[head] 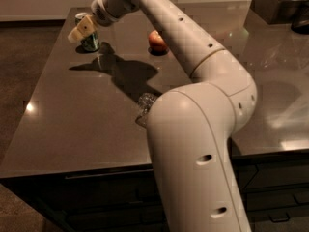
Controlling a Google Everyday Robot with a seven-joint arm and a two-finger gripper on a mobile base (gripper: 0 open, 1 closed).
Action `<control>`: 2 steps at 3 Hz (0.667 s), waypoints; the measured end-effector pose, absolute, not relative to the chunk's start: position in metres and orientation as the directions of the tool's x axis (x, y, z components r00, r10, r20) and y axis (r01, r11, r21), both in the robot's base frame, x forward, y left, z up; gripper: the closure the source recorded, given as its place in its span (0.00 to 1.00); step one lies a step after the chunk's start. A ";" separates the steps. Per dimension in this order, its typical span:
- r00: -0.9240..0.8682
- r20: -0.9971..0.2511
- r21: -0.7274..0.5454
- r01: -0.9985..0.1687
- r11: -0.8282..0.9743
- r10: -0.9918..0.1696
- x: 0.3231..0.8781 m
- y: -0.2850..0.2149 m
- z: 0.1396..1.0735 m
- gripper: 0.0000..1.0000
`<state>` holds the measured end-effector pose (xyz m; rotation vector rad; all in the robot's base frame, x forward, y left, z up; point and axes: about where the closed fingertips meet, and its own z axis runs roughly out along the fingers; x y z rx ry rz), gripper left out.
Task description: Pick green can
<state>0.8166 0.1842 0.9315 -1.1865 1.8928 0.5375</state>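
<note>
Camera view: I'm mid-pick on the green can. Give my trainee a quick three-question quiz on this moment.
1. True or false: the tool is right at the green can, near the far left corner of the table.
2. What sits to the right of the can? A) apple B) mug C) bowl
3. Fill in: the clear bottle is partly hidden behind the robot's ____.

Key: 1 true; 2 A; 3 arm.

I count one green can (90,41), one apple (157,40) and one clear bottle (145,104). I see one gripper (79,31), right at the green can.
</note>
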 end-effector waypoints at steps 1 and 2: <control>-0.214 -0.823 -0.063 -0.886 0.459 -0.526 0.829 0.212 0.928 0.00; -0.218 -0.828 -0.057 -0.883 0.465 -0.516 0.841 0.221 0.927 0.16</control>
